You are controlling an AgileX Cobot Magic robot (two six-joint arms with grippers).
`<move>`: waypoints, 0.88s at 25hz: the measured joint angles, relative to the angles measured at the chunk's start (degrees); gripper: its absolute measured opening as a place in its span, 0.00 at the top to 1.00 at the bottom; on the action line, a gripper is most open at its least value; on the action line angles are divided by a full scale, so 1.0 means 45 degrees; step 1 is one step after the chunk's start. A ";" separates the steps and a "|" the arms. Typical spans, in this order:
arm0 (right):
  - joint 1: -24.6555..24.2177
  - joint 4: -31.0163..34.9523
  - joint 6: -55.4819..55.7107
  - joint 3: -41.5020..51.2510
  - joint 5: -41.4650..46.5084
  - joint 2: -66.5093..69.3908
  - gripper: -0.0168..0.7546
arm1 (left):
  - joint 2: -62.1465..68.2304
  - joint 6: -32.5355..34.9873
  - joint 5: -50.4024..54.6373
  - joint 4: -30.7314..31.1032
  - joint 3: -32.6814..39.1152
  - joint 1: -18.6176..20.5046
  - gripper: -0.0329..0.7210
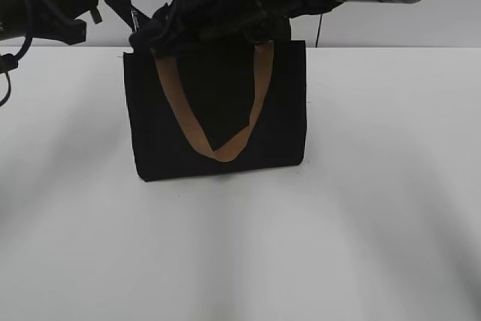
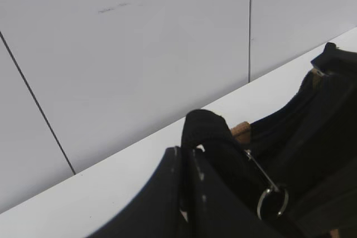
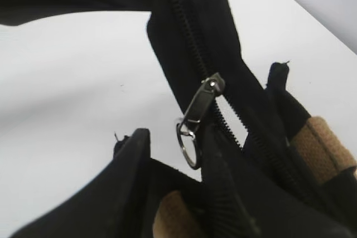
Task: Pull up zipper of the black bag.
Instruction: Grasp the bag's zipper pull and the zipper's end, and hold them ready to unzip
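Your black bag [image 1: 218, 110] stands upright on the white desk [image 1: 361, 208], one tan strap [image 1: 214, 122] hanging down its front. Your right gripper [image 3: 175, 160] sits at the bag's top edge, fingers apart, with the zipper [image 3: 196, 116] pull's silver ring between them. Your left gripper [image 2: 187, 185] is pressed on a fold of black fabric at the bag's left end.

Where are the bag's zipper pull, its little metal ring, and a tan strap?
zipper pull [image 3: 202, 102], right wrist view, on its silver tab.
metal ring [image 3: 188, 144], right wrist view, on the loop's rim.
tan strap [image 1: 174, 103], exterior view, on its left leg.
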 joint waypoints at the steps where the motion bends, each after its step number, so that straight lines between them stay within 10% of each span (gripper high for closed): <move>1: 0.0000 0.0009 0.0000 0.0000 0.0000 0.0003 0.71 | 0.0000 0.0000 0.0000 0.0000 0.0000 0.0000 0.96; 9: 0.0000 -0.0194 0.0000 0.0000 0.0011 0.0026 0.99 | 0.0000 0.0000 0.0027 0.0000 0.0000 0.0000 0.96; 22: 0.0000 -0.0207 0.1028 -0.0015 0.0667 -0.0120 1.00 | 0.0000 0.0000 0.1470 0.0002 0.0000 0.0000 0.96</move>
